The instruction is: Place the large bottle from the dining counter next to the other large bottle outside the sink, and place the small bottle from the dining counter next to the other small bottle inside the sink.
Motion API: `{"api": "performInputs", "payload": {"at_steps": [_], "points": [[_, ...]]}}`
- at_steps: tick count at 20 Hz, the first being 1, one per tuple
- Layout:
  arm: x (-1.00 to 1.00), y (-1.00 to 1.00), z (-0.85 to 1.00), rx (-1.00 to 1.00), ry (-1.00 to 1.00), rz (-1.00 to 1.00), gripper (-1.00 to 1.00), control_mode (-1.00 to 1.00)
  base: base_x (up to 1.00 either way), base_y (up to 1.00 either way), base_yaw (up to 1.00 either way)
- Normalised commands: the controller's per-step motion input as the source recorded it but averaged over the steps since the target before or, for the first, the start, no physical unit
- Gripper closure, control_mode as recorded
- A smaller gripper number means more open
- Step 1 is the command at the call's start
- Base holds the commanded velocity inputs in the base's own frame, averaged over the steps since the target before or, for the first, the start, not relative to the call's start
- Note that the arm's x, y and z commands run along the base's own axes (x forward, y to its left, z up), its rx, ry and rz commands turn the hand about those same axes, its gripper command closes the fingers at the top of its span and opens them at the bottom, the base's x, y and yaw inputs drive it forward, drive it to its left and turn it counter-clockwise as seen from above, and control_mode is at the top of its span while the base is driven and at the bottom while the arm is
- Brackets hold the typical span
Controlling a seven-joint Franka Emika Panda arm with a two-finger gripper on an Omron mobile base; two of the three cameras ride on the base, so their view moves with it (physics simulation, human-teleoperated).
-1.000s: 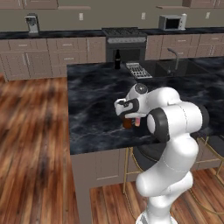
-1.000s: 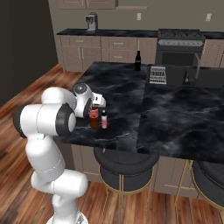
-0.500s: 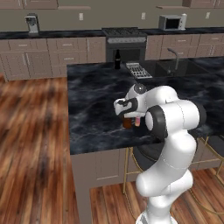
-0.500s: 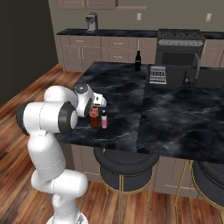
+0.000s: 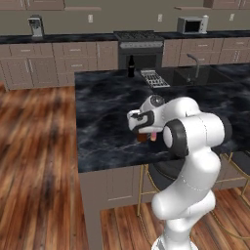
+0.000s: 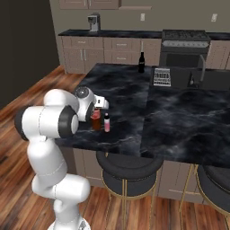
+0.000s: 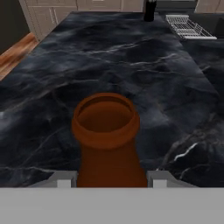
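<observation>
**Grasping the brown bottle at the near counter edge**

Counter (image 6: pixel 134 96): black veined marble, runs from the near edge by the stools out to the sink (image 6: pixel 188 77) at far right. Sink is well apart from the pick spot, so expect a long carry.

Black bottle (image 6: pixel 141 62): upright on the far side of the counter, left of a drying rack (image 6: pixel 162 76) that sits just beside the sink. That's the drop-off neighbour.

Brown bottle (image 6: pixel 95 120): upright near the near edge, neck pointing up between the fingers in the hand view (image 7: pixel 105 131).

Pink bottle (image 6: pixel 107 122): just right of the brown one, close, maybe touching; can't tell.

Gripper (image 7: pixel 107 181): one finger on each side of the brown bottle's body. Whether they've clamped it, can't tell from these views.

My read on doing it well:
- Keep the neck centred between the fingers before full squeeze.
- Lift straight up first; any sideways drag likely tips the pink bottle.
- Hold it vertical while travelling.
</observation>
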Motion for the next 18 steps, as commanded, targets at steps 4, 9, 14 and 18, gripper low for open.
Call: {"api": "performInputs", "payload": {"at_steps": [4, 9, 14, 18], "points": [[-0.26, 0.00, 0.34, 0.00, -0.13, 0.00, 1.00, -1.00, 0.00, 0.00, 0.00], [-0.12, 0.00, 0.26, 0.04, -0.08, 0.00, 1.00, -1.00, 0.00, 0.00, 0.00], [0.00, 0.00, 0.08, 0.09, -0.01, 0.00, 1.00, -1.00, 0.00, 0.00, 0.00], [0.00, 0.00, 0.02, 0.07, 0.00, 0.00, 1.00, -1.00, 0.00, 0.00, 0.00]]}}
